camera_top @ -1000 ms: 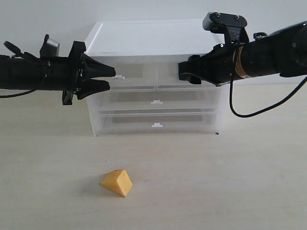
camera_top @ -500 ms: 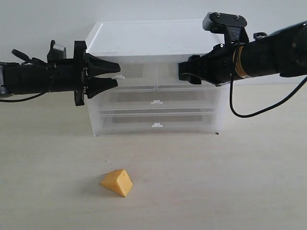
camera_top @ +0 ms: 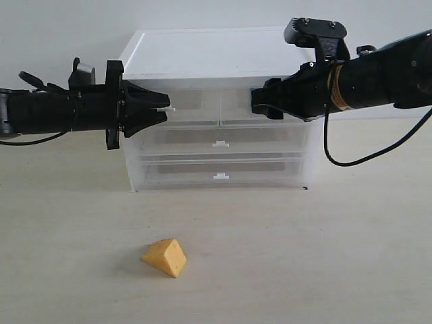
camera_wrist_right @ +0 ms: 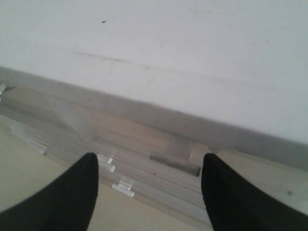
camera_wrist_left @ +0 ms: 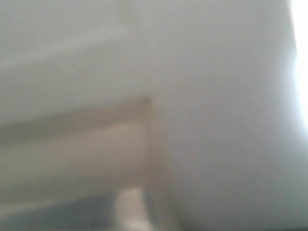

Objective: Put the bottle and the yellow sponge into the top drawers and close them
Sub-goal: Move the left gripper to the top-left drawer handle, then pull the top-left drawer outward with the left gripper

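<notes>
Now for the pull: my left gripper (camera_top: 164,108) is at the tab handle (camera_top: 170,108) of the left one of the top drawers (camera_top: 192,101).
Its jaws stand narrow, one tip above the tab and one below; whether they pinch it I cannot tell. I want them firm on the tab, then a straight, level pull toward the near side, so the cabinet (camera_top: 216,54) does not slide. My right gripper (camera_wrist_right: 149,158) gapes wide at the right top drawer's front, holding nothing. The yellow sponge (camera_top: 165,256) lies on the table (camera_top: 337,256), near and well apart from the cabinet; the bottle I cannot see.
</notes>
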`<act>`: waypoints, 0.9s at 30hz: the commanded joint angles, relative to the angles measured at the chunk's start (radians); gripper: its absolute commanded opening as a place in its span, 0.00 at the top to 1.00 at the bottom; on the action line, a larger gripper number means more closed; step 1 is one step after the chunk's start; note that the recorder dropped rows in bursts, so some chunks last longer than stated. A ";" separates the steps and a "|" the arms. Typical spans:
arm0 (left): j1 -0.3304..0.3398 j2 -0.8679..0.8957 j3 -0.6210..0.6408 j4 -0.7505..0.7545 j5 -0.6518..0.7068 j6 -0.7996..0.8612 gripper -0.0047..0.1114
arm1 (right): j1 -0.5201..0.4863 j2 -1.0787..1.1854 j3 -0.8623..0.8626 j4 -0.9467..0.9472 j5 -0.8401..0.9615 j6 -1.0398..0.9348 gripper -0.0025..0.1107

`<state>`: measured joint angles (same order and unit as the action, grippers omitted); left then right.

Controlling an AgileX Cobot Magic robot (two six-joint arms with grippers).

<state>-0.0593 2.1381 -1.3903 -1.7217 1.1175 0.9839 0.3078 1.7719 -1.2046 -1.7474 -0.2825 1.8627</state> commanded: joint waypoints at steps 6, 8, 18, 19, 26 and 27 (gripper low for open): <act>0.003 -0.002 -0.040 -0.023 -0.018 0.031 0.93 | -0.007 0.000 -0.016 0.003 0.043 -0.015 0.47; 0.007 -0.002 -0.040 -0.023 -0.002 0.036 0.93 | -0.007 0.000 -0.016 0.003 0.043 -0.015 0.47; 0.007 -0.002 -0.040 -0.023 0.104 0.049 0.93 | -0.007 0.000 -0.016 0.003 0.055 -0.015 0.47; 0.007 -0.002 -0.040 -0.023 0.104 0.049 0.93 | -0.007 0.000 -0.016 0.003 0.054 -0.015 0.47; 0.007 -0.028 -0.008 -0.023 0.104 0.057 0.93 | -0.007 0.000 -0.016 0.003 0.062 -0.019 0.47; 0.007 -0.035 0.005 -0.023 0.104 0.062 0.93 | -0.007 0.000 -0.016 0.003 0.066 -0.019 0.47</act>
<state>-0.0555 2.1486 -1.4005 -1.6914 1.1305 1.0174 0.3078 1.7719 -1.2046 -1.7474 -0.2759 1.8603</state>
